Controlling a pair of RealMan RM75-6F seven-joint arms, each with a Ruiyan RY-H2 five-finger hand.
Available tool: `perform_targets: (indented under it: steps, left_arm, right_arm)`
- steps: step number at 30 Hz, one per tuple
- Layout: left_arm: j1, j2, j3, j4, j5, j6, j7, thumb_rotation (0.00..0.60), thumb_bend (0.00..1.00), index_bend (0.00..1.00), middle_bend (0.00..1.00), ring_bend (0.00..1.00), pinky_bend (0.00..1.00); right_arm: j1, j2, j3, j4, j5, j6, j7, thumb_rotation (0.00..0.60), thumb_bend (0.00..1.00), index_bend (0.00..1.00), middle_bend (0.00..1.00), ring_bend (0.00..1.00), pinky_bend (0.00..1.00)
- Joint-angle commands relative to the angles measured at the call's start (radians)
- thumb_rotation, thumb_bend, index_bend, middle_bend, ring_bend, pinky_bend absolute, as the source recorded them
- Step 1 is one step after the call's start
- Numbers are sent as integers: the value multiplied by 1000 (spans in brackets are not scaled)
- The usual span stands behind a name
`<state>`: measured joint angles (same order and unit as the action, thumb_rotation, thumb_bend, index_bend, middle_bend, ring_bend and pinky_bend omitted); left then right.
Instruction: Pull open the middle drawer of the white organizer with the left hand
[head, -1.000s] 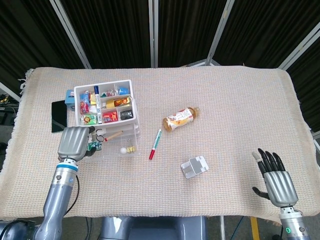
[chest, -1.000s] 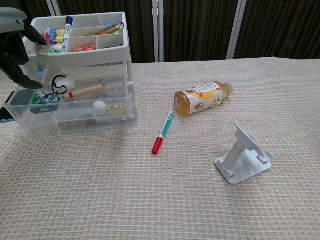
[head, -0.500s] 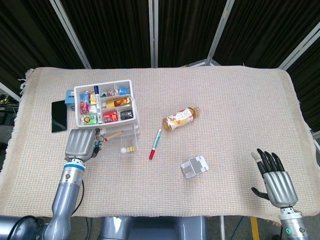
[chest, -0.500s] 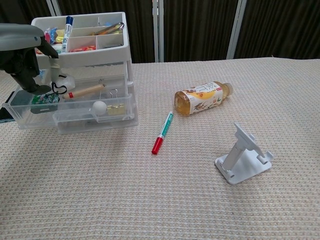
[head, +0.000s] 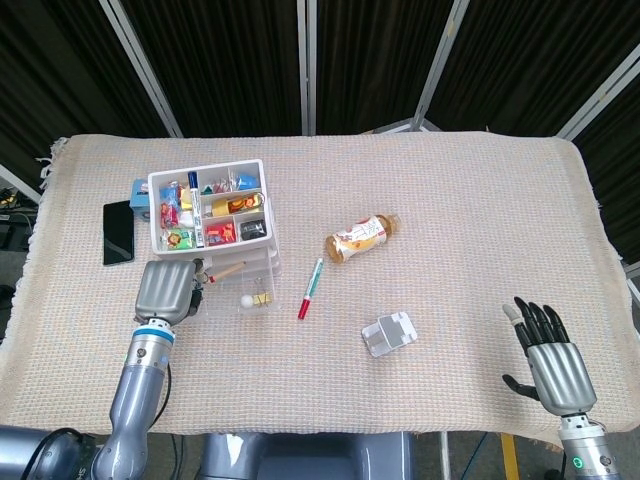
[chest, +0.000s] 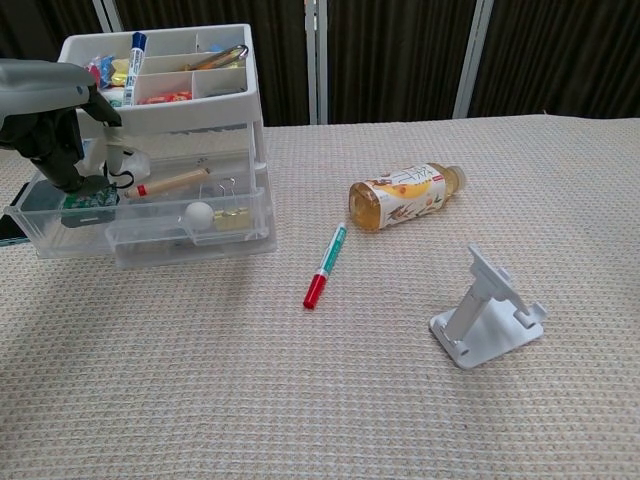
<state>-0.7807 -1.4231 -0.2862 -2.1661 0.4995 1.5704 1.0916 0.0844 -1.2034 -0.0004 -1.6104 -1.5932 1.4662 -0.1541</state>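
At left of frame, the left hand (chest: 55, 125), fingers curled at the middle drawer (chest: 165, 180) front of the white organizer (head: 210, 215), must pull toward the robot.

organizer (head: 214, 222): 1 | bottle (head: 362, 237): 1 | pen (head: 310, 288): 1 | phone stand (head: 389, 333): 1 | phone (head: 118, 232): 1 | hands: 2, left hand (head: 166, 290), right hand (head: 552, 362)
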Motion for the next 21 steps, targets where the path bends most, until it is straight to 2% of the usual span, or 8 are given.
perform_targets:
  steps: [1, 10, 21]
  left_arm:
    - [-3, 2, 5, -1, 3, 1, -3, 600, 436, 480, 1000, 1000, 917]
    - [-16, -13, 26, 22, 21, 11, -8, 600, 438, 554, 1000, 1000, 917]
    - [-27, -26, 42, 40, 24, 28, -1, 600, 432, 479, 1000, 1000, 917]
  right_arm:
    - [0, 0, 0, 0, 1, -2, 0, 600, 13, 76, 0, 0, 0]
    - [0, 1, -1, -1, -2, 1, 3, 600, 13, 76, 0, 0, 0]
    - [-1, 1, -3, -2, -4, -1, 2, 600, 14, 76, 0, 0, 0]
